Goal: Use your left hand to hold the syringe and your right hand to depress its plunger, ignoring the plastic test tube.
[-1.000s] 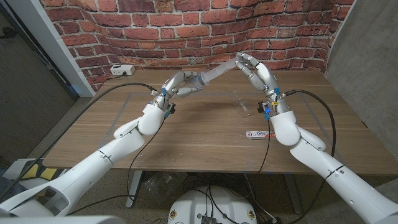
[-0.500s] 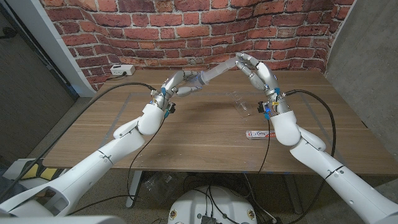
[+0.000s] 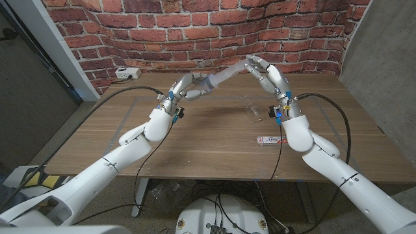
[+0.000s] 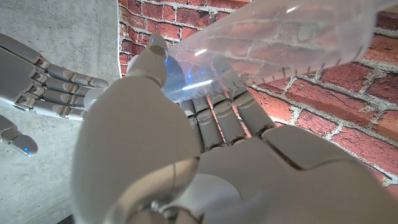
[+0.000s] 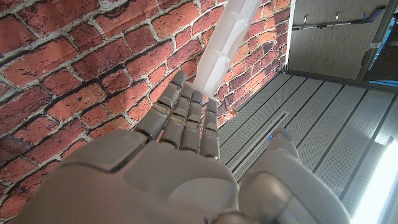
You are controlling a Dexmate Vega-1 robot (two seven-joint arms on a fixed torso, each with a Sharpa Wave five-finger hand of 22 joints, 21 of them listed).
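Above the far middle of the table, my left hand [image 3: 187, 87] grips the clear barrel of the syringe [image 3: 221, 77], which slants up toward my right hand [image 3: 268, 77]. The left wrist view shows the marked barrel [image 4: 280, 37] held between the thumb and fingers of that hand [image 4: 186, 155], with my right hand's fingers [image 4: 46, 81] beyond. The right hand's fingertips touch the end of the white plunger [image 5: 227, 37]. Its fingers [image 5: 186, 118] are stretched out together, thumb apart. The plastic test tube [image 3: 253, 110] lies on the table below the right hand.
A small white packet with a red label [image 3: 270, 140] lies by my right forearm. A white power strip [image 3: 127, 73] sits at the table's far left against the brick wall. Black cables run along both arms.
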